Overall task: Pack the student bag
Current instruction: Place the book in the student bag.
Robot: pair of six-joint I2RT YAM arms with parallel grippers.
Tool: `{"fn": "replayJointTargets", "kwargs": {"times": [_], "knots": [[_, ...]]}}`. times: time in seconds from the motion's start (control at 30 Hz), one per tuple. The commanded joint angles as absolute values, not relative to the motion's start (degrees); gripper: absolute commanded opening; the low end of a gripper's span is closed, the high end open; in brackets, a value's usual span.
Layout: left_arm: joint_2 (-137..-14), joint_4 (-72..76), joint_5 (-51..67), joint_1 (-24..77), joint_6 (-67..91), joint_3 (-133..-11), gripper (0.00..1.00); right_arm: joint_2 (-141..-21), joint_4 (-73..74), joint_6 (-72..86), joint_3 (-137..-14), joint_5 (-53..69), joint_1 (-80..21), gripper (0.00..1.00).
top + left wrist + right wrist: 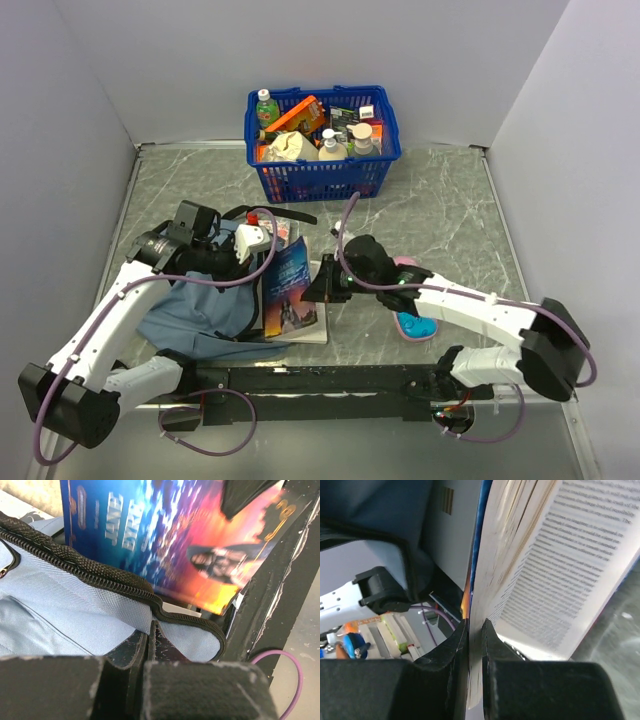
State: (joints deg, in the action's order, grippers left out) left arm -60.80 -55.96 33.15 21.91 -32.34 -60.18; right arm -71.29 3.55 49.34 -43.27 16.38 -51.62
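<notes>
A: Right, where does the backpack (195,322) sit?
B: On the left side of the table (450,210), slumped in front of the left arm, grey-blue cloth spread toward the near edge. A black strap (290,212) trails off its far end.

A: Left gripper (245,268)?
B: At the backpack's right edge. Left wrist view: gripper (148,642) has its fingers (125,655) pressed together, pinching the lip of the cloth (75,625) just below the dark zip (90,570).

A: Right gripper (318,290)?
B: Just right of the backpack, at the book (290,285). Right wrist view: gripper (475,635) is clamped on the cover plus a thin sheaf of pages. The other pages (545,570) fan out to the right, print blurred.

A: Book position?
B: Tilted, blue-and-orange cover facing up and left. In the left wrist view the cover (165,545) stands right behind the zip. Whether its edge is inside the opening, cannot tell.

A: Anything else?
B: Blue basket (320,180) at the far edge, full of bottles and packets, well apart from the backpack. A pink case (408,264) and a blue object (415,326) lie beside the right forearm, partly hidden
</notes>
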Motion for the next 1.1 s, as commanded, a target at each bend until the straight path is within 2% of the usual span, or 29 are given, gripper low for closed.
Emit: {"fn": "replayJointTargets", "kwargs": {"times": [0.0,0.13,0.43,0.7,0.83,1.07], "knots": [[-60.56,-53.53,37.71,21.88,-33.05,-62.67,0.01,-65.04,9.92,43.86,-53.51,14.15,-51.77,0.0],[-60.56,-53.79,37.88,21.88,-33.13,-62.84,0.01,-65.92,10.99,43.33,-56.78,17.13,-51.86,0.0],[-60.03,-53.7,38.23,21.88,-33.31,-62.32,0.01,-70.22,0.53,45.62,-57.65,26.1,-52.21,0.0],[-58.89,-52.91,38.41,21.88,-33.05,-60.91,0.01,-72.6,-3.25,42.63,-65.91,33.83,-54.14,0.0],[-58.97,-52.82,38.23,21.88,-33.22,-60.56,0.01,-71.72,-1.58,40.96,-68.9,33.75,-55.8,0.0],[-59.24,-53.52,38.41,21.88,-33.31,-61.79,0.01,-75.23,-8.94,42.88,-64.52,40.42,-55.38,0.0]]}}
